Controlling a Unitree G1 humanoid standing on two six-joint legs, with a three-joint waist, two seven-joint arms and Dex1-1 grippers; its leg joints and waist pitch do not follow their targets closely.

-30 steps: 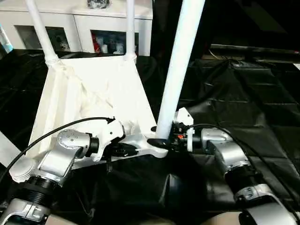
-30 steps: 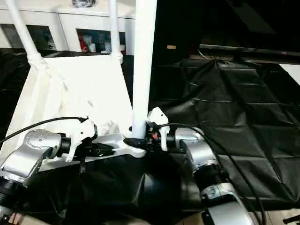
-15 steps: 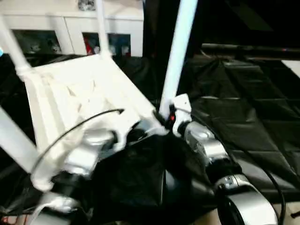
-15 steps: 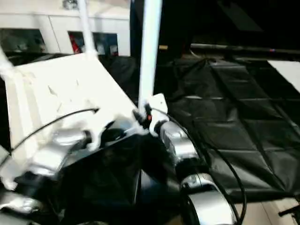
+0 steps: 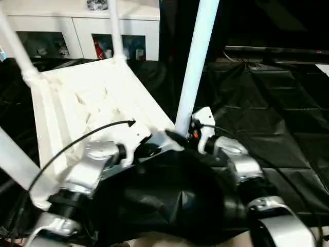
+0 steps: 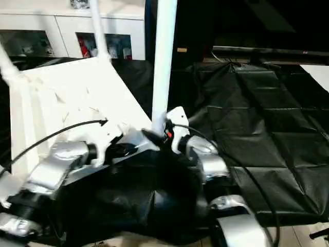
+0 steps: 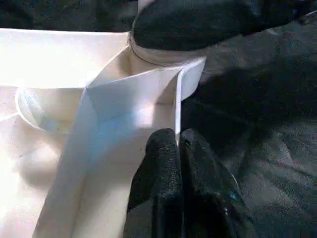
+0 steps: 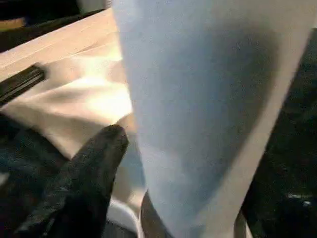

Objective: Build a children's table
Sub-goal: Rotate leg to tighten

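Since the earlier picture the tabletop point(image 5: 97, 108) looks turned, its far corners swung toward the left, though the head camera also shifted, so part of this may be the view. It lies underside up on the black-covered floor point(image 5: 277, 103), and the near leg point(image 5: 195, 62) stands almost upright in the corner socket point(image 7: 163, 49), its long axis rising away from both arms. The left gripper point(image 7: 177, 144) has its fingers closed on the thin rim wall just beside that socket, while the right gripper point(image 5: 180, 139) sits at the foot of the leg, one finger point(image 8: 94, 163) near the tube; whether they clamp it I cannot tell.
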